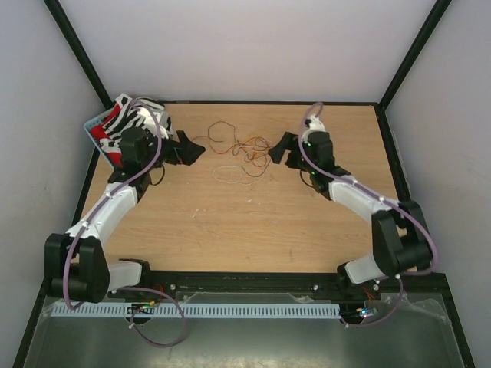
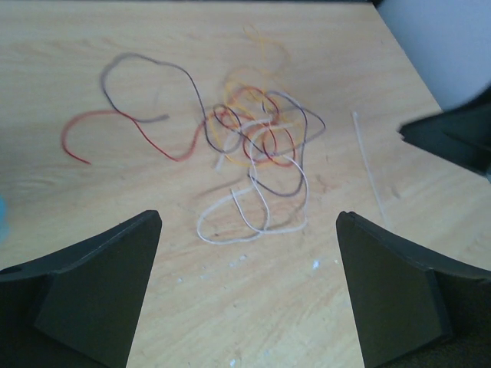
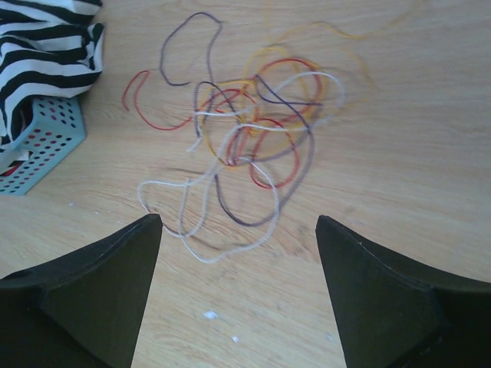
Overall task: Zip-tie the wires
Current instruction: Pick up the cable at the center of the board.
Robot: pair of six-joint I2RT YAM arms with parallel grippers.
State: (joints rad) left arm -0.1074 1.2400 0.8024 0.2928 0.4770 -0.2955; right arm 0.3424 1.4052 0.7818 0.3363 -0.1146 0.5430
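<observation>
The wires lie in a loose tangle of red, orange, dark brown and pale strands on the wooden table, between the two grippers. My left gripper is open and empty, just left of the tangle. In the left wrist view the wires lie ahead of the open left gripper. The zip tie is a straight pale strip on the table right of the tangle. My right gripper is open and empty, just right of the wires, which lie ahead of it.
A pale blue perforated basket with a black-and-white striped cloth stands at the table's far left corner. The right gripper's dark tip shows at the right edge of the left wrist view. Small white flecks dot the table.
</observation>
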